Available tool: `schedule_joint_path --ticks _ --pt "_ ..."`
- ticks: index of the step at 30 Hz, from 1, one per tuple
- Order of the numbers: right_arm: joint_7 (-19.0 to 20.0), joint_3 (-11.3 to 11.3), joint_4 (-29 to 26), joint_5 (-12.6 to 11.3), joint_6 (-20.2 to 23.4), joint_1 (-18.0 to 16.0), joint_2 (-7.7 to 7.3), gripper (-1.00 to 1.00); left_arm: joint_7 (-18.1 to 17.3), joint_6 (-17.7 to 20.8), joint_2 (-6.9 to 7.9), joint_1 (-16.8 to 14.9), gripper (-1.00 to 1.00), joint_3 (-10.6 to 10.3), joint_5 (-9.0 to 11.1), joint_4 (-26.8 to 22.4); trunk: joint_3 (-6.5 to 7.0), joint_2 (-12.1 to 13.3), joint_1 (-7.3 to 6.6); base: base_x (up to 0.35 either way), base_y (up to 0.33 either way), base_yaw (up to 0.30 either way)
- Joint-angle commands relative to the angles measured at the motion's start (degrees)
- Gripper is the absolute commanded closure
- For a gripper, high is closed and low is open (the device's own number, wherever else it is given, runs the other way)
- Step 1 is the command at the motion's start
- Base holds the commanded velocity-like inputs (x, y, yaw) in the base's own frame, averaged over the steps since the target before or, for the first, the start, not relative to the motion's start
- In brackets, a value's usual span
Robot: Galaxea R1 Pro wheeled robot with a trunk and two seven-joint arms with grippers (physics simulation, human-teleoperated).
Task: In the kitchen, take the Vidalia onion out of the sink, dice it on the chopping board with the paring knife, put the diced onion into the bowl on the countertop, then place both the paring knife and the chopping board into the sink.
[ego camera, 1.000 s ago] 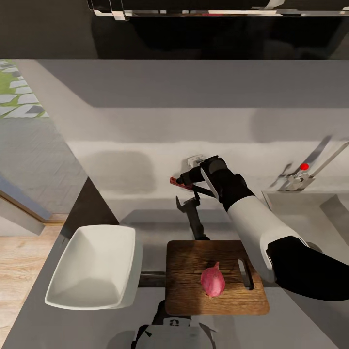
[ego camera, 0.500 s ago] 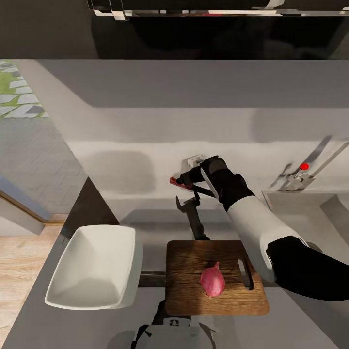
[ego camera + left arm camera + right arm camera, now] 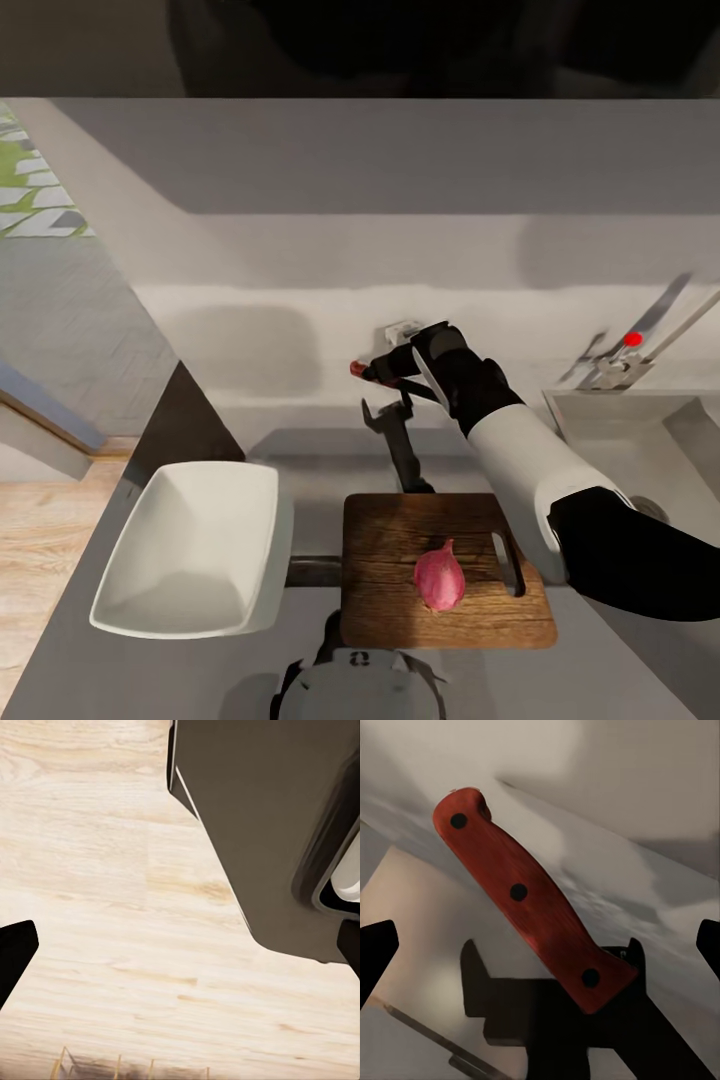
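The right arm (image 3: 520, 460) has a glossy white forearm shell between a black upper segment and a black wrist that tapers to a dark grey tool (image 3: 385, 372), while a grey-white trunk housing (image 3: 360, 685) with small dark markings sits at 6 o'clock.

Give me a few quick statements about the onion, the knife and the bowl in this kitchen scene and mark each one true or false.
1. The Vidalia onion lies whole on the chopping board. True.
2. The bowl holds diced onion. False: it is empty.
3. The right gripper is at the red handle of the paring knife, above the countertop. True.
4. The chopping board sits in the sink. False: it is on the countertop, between bowl and sink.
5. The bowl is on the sink side of the board. False: it is on the opposite side.
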Motion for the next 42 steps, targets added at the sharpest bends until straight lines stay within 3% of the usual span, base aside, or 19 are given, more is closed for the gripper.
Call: schedule_joint_path --ticks 1,28,42 --pt "0.4 0.0 0.0 0.6 0.2 -0.1 0.01 -1.0 0.0 0.0 0.0 -0.1 -1.0 0.0 0.5 0.1 -0.17 -0.1 0.02 0.0 0.0 0.0" --pt "0.4 0.0 0.0 0.6 0.1 0.0 0.12 -1.0 0.0 0.0 -0.08 -0.1 -1.0 0.0 0.5 0.1 -2.6 -0.1 0.02 0.0 0.0 0.0" --pt "0.4 0.0 0.0 0.6 0.1 0.0 0.12 -1.0 0.0 0.0 -0.02 -0.1 -1.0 0.0 0.5 0.1 -2.7 -0.1 0.02 0.0 0.0 0.0"
